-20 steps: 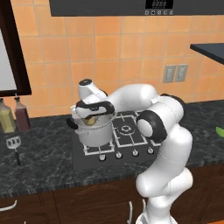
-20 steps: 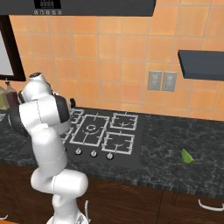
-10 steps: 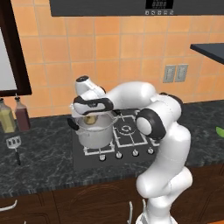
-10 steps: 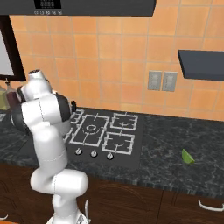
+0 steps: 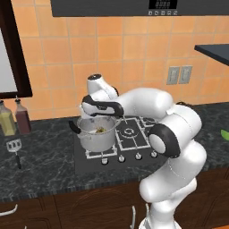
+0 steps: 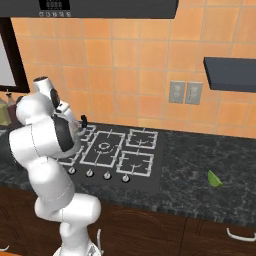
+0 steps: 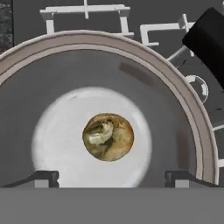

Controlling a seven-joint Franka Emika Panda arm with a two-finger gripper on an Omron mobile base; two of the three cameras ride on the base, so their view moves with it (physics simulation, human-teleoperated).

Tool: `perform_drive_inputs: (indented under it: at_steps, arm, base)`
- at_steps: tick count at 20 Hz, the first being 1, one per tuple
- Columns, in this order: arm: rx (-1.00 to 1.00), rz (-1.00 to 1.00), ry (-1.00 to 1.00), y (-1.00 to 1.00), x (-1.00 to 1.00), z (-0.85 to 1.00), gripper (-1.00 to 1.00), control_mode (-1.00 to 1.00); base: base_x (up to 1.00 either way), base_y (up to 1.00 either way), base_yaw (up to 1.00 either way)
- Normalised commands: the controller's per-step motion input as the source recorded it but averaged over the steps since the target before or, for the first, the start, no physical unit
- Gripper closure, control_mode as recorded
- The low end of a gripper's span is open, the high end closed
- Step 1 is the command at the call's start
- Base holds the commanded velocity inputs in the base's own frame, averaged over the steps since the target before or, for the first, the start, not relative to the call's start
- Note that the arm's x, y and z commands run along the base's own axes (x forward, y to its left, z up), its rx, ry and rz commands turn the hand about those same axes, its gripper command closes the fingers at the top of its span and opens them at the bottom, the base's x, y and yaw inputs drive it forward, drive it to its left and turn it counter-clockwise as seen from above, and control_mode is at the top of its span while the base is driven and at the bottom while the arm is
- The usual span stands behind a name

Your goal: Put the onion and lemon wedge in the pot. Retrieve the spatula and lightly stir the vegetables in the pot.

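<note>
Left base view first: I have the gripper [image 5: 96, 117] hanging just over the steel pot [image 5: 95, 134], which sits on the front-left burner of the stovetop [image 5: 120, 141]. A tan lump shows inside the pot's rim. Off at nine o'clock from the pot, well apart on the dark counter [image 5: 40, 161], lies the spatula [image 5: 14, 149], slotted head toward the wall and thin black handle pointing toward me. Two bottles [image 5: 13, 117] stand by the wall behind it.

Right base view: my arm blocks the pot, but the lemon wedge [image 6: 214, 178] shows as a small green piece on the counter at three o'clock from the stove, well apart from the burners. It is not yet in the pot.

Hand view: I look straight down into the pot. The onion [image 7: 108, 136] rests loose at the centre of the shiny bottom, touching nothing else. My two fingertips [image 7: 43, 178] stand spread wide at the bottom edge, at either side of the onion, holding nothing.

My judgement: the wedge is next. It looks light, soft and likely slick, so I would pinch it gently across its flat faces. The spatula is stiff and light; I would take it mid-handle.
</note>
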Motion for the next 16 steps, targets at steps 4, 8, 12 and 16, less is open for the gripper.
perform_drive_inputs:
  at_steps: [4, 8, 12, 16]
  arm:
    - [0.09, 0.0, 0.0, 0.0, -0.14, 0.64, -1.0, -1.0]
    - [0.1, 0.0, -0.03, -0.35, -0.68, 1.0, -1.0, -1.0]
    - [0.0, 0.0, -0.11, -0.97, -0.72, 0.77, -1.0, -1.0]
    - [0.0, 0.0, -0.05, -1.0, -0.52, 0.35, -1.0, -1.0]
  base:
    - [0.0, 0.0, 0.0]
    - [0.0, 0.0, 0.0]
    - [0.0, 0.0, 0.0]
    - [0.0, 0.0, 0.0]
